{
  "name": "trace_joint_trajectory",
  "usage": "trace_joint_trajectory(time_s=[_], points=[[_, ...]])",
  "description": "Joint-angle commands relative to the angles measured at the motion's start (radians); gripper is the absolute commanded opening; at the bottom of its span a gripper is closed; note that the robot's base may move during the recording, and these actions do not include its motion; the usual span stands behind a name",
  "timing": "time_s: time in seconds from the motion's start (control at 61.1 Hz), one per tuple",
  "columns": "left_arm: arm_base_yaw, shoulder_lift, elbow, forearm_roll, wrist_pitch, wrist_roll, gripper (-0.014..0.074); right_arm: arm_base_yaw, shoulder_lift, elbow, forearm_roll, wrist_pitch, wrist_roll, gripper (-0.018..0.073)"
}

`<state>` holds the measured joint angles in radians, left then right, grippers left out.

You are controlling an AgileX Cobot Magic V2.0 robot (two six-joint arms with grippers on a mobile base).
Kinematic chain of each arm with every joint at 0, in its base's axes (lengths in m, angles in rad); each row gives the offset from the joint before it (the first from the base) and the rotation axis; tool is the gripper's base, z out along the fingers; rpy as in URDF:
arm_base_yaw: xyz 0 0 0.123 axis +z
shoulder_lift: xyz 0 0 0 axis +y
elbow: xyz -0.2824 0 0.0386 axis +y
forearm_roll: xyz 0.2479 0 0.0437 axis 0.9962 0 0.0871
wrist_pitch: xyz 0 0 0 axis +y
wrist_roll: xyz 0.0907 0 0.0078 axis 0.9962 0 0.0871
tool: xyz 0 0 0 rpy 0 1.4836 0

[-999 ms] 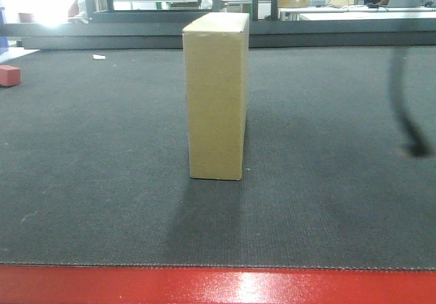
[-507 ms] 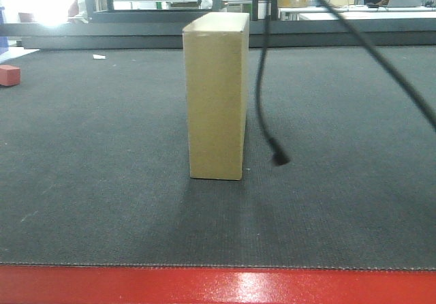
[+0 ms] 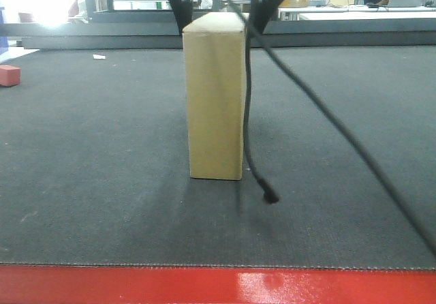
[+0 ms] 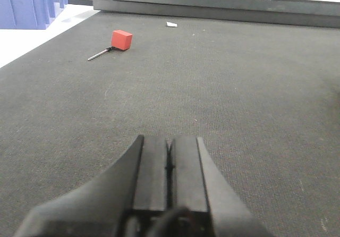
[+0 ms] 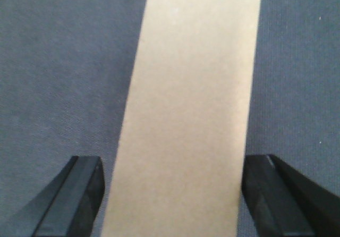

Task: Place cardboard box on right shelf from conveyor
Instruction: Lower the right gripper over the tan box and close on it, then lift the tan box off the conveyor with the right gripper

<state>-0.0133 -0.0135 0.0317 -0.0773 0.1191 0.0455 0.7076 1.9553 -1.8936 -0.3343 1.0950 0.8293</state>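
Observation:
The cardboard box [image 3: 216, 99] stands upright on the conveyor belt [image 3: 102, 147], a plain tan carton. My right gripper [image 3: 219, 23] hangs just over its top, open, with one dark finger [image 3: 178, 4] left of the box and the other on its right. In the right wrist view the box top [image 5: 191, 104] fills the space between the fingers [image 5: 79, 194] of the right gripper [image 5: 172, 165]; a thin gap shows on the left side. My left gripper [image 4: 169, 139] is shut on nothing, low over bare belt [image 4: 239, 88]. The right shelf is out of view.
A black cable [image 3: 249, 133] dangles beside the box's right face, and a second one slants to the lower right. A small red block [image 4: 121, 39] with a metal rod lies far left on the belt. Blue bins [image 4: 32, 3] stand beyond the belt's left edge. The red frame edge [image 3: 204, 287] is nearest.
My right gripper has come down from above and now straddles the box top. Its dangling cable swung from the right to the box's side. The box has not moved.

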Motion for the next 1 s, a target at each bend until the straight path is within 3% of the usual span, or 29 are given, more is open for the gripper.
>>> trace_joint_trajectory(time_s=[0.0, 0.18, 0.376, 0.442, 0.622, 0.851, 0.982], points=[[0.002, -0.013, 0.01, -0.006, -0.086, 0.0, -0.0116, -0.002, -0.04, -0.036, -0.043, -0.016, 0.007, 0.0623], [0.002, -0.013, 0.01, -0.006, -0.086, 0.0, -0.0116, -0.007, -0.03, -0.032, -0.033, -0.015, 0.007, 0.0575], [0.002, -0.013, 0.01, -0.006, -0.086, 0.0, -0.0116, -0.034, -0.049, -0.036, 0.0, -0.027, 0.0, 0.0265], [0.002, -0.013, 0.01, -0.006, -0.086, 0.0, -0.0116, -0.047, -0.066, -0.036, 0.013, -0.034, -0.032, 0.0208], [0.002, -0.013, 0.01, -0.006, -0.086, 0.0, -0.0116, -0.093, -0.128, -0.035, 0.093, -0.069, -0.247, 0.0193], [0.002, -0.013, 0.01, -0.006, -0.086, 0.0, -0.0116, -0.181, -0.231, 0.011, 0.296, -0.095, -0.607, 0.0193], [0.002, -0.013, 0.01, -0.006, -0.086, 0.0, -0.0116, -0.243, -0.312, 0.109, 0.349, -0.107, -0.718, 0.0193]])
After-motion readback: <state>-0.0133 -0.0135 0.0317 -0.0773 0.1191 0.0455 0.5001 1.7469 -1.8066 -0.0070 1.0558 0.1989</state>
